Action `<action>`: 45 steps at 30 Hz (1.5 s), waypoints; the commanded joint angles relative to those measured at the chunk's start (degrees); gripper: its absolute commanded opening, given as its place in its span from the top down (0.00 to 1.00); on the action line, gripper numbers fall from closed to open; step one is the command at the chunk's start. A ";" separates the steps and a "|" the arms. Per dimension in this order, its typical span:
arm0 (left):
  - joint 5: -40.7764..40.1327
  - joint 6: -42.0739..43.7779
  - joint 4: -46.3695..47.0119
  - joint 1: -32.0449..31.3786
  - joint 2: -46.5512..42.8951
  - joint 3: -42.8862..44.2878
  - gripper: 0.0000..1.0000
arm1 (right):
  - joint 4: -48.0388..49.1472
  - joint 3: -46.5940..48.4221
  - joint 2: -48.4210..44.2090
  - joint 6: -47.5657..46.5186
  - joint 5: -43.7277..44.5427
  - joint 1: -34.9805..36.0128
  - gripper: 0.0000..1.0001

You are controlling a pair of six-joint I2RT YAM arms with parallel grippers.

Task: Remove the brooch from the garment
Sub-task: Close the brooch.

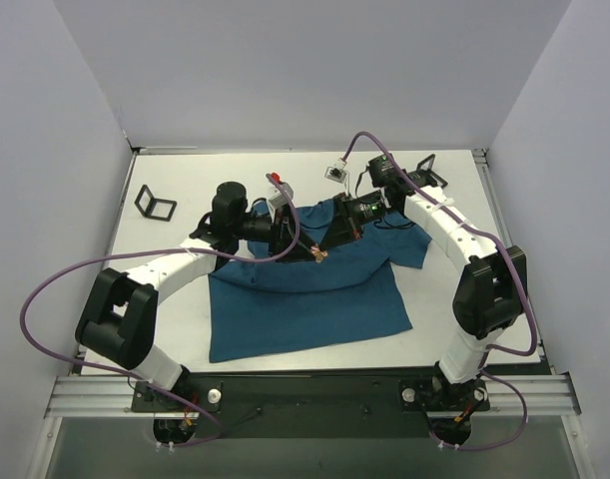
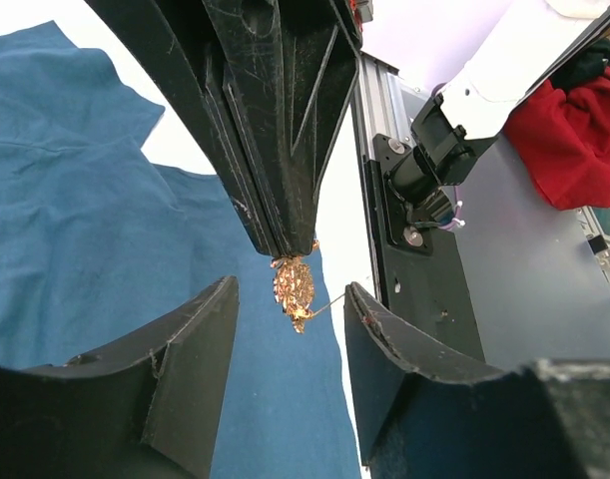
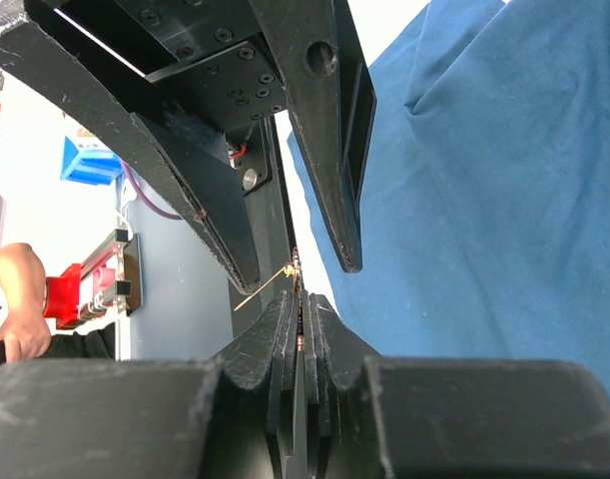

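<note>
Left gripper (image 2: 292, 287) fingers (image 2: 190, 349) are filling the bottom of the left wrist view. They are standing spread, one on each side of the brooch (image 2: 294, 286), with a gap either way. The right gripper (image 2: 289, 247) is reaching in from the top with its jaws pressed together, pinching the brooch's upper edge so that it is hanging between the left fingers. A thin pin (image 2: 327, 302) is sticking out sideways from its lower end. The garment (image 2: 85, 200) is lying behind. The brooch is looking clear of the cloth, though I cannot tell for sure.

On the right wrist view, the right gripper's own fingers are meeting at the bottom and squeezing the brooch edge-on, so only a gold sliver is showing. The left fingers are hanging apart above it, and the garment is lying off to the right.

From the top view, both grippers are meeting over the garment's rumpled upper part, with the brooch showing as a gold speck between them. The rest of the cloth is lying flat on the table (image 1: 235, 170).

The brooch is looking tiny, light and stiff, probably slippery, with thin petals that could bend. The best hold is likely across its flat faces, not on the pin, which is fine, probably sharp, and could snag. The garment is soft and would lift with the pin if caught.
</note>
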 commanded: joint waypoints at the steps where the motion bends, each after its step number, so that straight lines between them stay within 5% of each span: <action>1: 1.39 -0.42 3.48 -0.31 0.55 0.13 0.44 | -0.93 -0.13 -0.53 -1.71 -3.55 -0.42 1.00; 45: -4.14 -3.14 7.00 -1.63 -1.12 -1.19 0.54 | -0.84 0.22 0.26 -1.71 -3.38 0.02 1.00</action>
